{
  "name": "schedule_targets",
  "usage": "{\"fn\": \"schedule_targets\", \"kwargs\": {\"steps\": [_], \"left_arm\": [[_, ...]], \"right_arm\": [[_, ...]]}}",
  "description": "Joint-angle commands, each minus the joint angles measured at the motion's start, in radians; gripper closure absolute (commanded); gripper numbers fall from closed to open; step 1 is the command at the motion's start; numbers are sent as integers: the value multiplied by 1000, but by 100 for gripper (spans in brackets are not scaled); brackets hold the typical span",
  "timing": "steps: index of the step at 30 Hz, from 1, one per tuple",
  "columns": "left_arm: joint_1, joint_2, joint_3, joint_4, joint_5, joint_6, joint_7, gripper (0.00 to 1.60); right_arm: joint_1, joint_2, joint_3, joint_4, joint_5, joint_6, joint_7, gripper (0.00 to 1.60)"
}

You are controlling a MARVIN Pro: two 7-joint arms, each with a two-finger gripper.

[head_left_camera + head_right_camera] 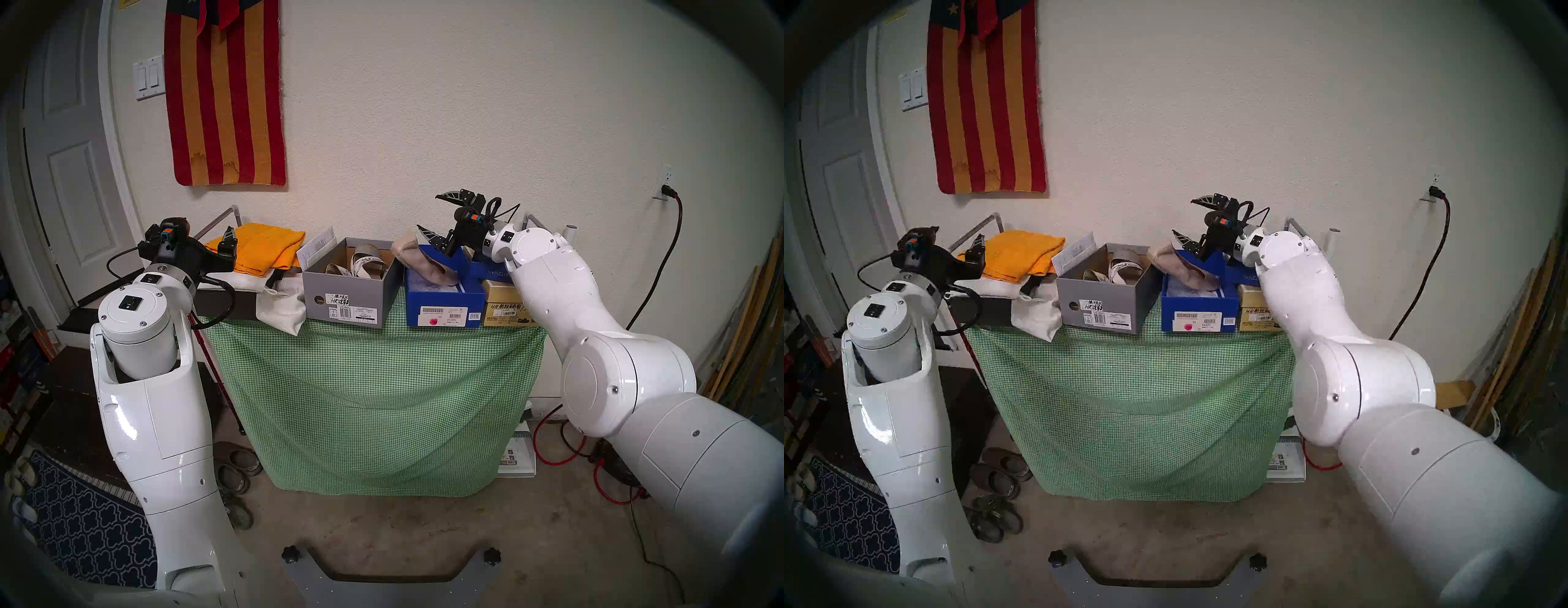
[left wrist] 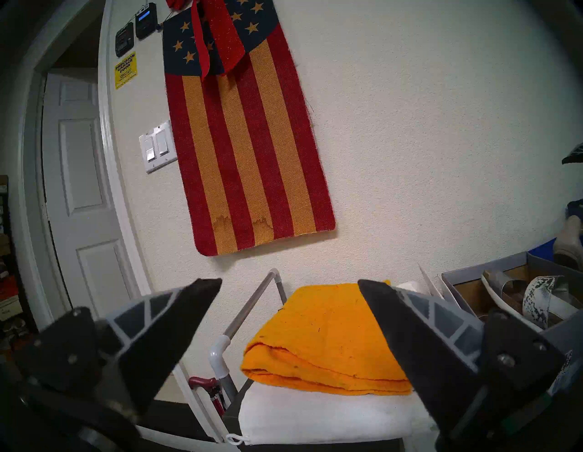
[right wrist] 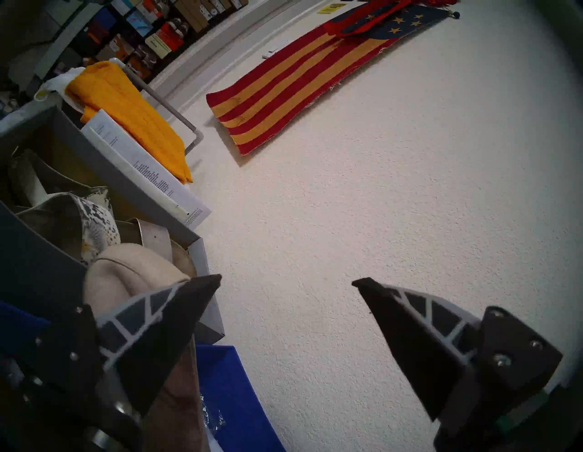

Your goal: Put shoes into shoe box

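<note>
right fingers [image 1: 428, 214] wide open, holding nothing. beige flat [image 1: 422, 261] lies just below-left of them, long axis slanting left-right, toe propped on the blue box [image 1: 443, 303] rim. sandals [image 1: 360, 265] in grey box [image 1: 345, 305]. left fingers [image 1: 227, 240] open, empty, far left; right arm nearer.

The grey shoe box [image 1: 345, 293] carries a white label with handwritten "HR" above the printed "VIONIC". The tan box [image 1: 507, 312] bears handwritten "HR" and printed "MICHAEL". A yellow sticker [image 2: 125, 70] beside the door reads "PRECISION GARAGE DOOR".
</note>
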Motion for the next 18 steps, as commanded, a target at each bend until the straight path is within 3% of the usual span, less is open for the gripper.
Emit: {"fn": "schedule_targets", "kwargs": {"steps": [1,4,16,18], "left_arm": [[1,0,-1,-8,0,0,0,0],[0,0,-2,-8,1,-1,-1,0],[-1,-3,-3,-9,4,-2,-4,0],[-1,-4,-4,-9,5,-2,-4,0]], "right_arm": [[-59,-25,20,-115,41,62,75,0],[-57,-58,-23,-83,8,56,104,0],[-110,-70,-38,-129,-6,110,126,0],[-116,-70,-36,-139,-6,113,131,68]]}}
